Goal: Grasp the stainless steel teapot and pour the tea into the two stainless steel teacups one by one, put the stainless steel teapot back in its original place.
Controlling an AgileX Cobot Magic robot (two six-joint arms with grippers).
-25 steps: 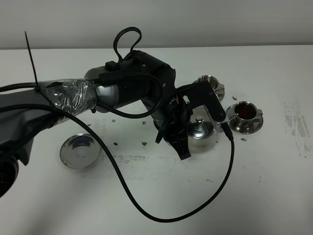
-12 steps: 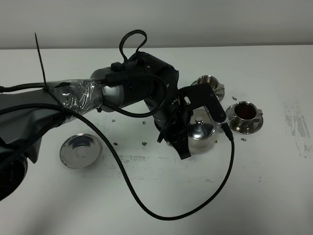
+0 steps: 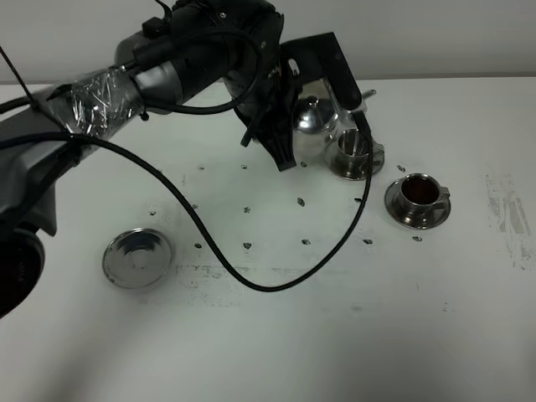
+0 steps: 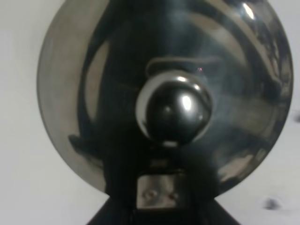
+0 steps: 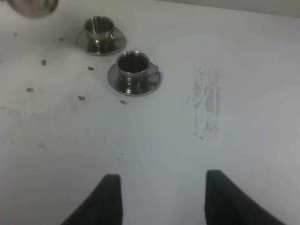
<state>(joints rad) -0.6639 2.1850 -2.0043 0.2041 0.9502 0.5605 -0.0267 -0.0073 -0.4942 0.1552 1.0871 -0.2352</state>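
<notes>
My left gripper (image 3: 295, 117) is shut on the handle of the stainless steel teapot (image 3: 315, 117) and holds it in the air beside the far teacup (image 3: 353, 154); its spout (image 3: 367, 94) points right. The left wrist view is filled by the teapot's domed lid and knob (image 4: 173, 110); the fingers show at the bottom there. The near teacup (image 3: 418, 193) sits on its saucer and holds dark tea (image 5: 133, 63). The right wrist view shows both cups, far (image 5: 99, 28) and near (image 5: 133, 68). My right gripper (image 5: 164, 199) is open and empty over bare table.
An empty round steel saucer (image 3: 138, 257) lies at the front left. Small dark drops (image 3: 301, 202) dot the white table (image 3: 276, 343). A black cable (image 3: 251, 285) loops from the left arm down over the middle. A scuffed patch (image 5: 207, 105) marks the table on the right.
The left arm has raised the teapot higher and carried it back, from the left of the near cup to beside the far cup. The cable swung along.
</notes>
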